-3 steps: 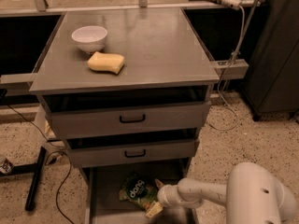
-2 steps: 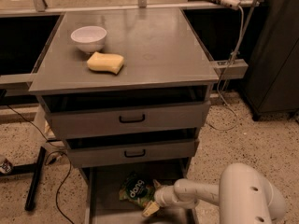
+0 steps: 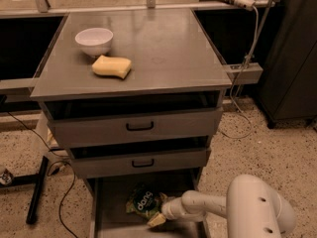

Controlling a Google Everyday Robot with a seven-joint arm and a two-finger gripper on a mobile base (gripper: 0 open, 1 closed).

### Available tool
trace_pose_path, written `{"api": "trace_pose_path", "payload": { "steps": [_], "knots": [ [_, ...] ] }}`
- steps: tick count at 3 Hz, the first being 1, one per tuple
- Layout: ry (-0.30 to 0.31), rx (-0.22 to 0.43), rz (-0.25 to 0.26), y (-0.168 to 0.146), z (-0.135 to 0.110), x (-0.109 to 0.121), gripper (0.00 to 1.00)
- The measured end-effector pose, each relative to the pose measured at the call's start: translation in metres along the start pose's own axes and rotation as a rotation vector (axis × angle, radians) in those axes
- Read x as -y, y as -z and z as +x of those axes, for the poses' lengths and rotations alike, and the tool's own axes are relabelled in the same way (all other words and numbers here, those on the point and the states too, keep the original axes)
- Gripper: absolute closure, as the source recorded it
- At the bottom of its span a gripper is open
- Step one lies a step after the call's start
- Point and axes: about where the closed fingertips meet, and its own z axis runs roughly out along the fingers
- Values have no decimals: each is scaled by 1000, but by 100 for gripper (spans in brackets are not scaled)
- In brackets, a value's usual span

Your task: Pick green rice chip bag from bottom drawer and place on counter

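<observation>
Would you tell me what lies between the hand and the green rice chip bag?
Nothing, by the camera view: the hand, inside the bottom drawer, sits at the bag's edge.

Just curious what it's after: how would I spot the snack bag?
Find the grey drawer cabinet; its bottom drawer is open near the floor. In it lies the green rice chip bag, the gripper at its lower right. Unlike the yellow sponge up top, it's crinkly, green, marked "dang".

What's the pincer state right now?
Pincer: mostly open; whether it is moving cannot be told. It is low in the bottom drawer, beside the bag.
</observation>
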Motion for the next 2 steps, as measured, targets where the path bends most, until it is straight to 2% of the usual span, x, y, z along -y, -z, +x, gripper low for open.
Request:
{"api": "trace_pose_path", "payload": {
  "steps": [2],
  "knots": [
    [0,0,0,0,0,0,65]
  ]
}}
